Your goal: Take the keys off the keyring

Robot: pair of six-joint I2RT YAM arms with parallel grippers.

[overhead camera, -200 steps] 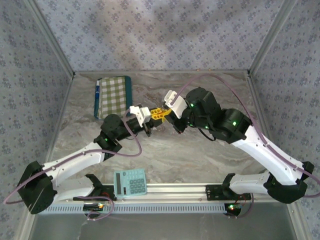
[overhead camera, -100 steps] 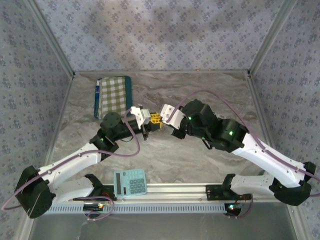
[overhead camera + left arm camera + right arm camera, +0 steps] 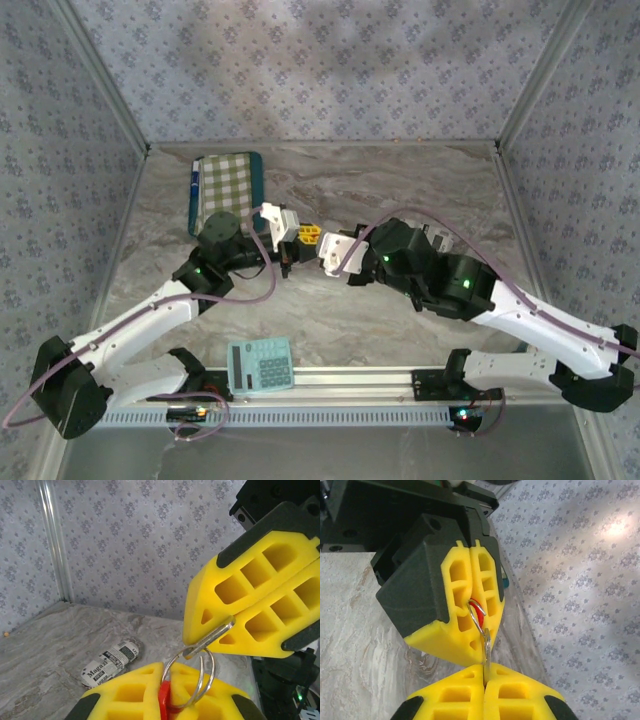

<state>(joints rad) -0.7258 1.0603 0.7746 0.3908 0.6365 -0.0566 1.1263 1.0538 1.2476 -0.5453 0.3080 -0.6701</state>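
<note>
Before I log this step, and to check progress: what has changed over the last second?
The joined grippers drifted slightly lower. The right gripper swung toward the near edge; the left gripper, at its wrist, shifted farther back. Both stay shut, the left on the red key, the right on a metal piece on the keyring. Calculator and checked cloth unmoved.

Bright red keys (image 3: 163,700), silver keyring (image 3: 200,677), yellow fingers (image 3: 202,597). Teal calculator (image 3: 260,365) at the grey marbled desk's (image 3: 400,190) near edge; green-checked pouch (image 3: 226,190).
</note>
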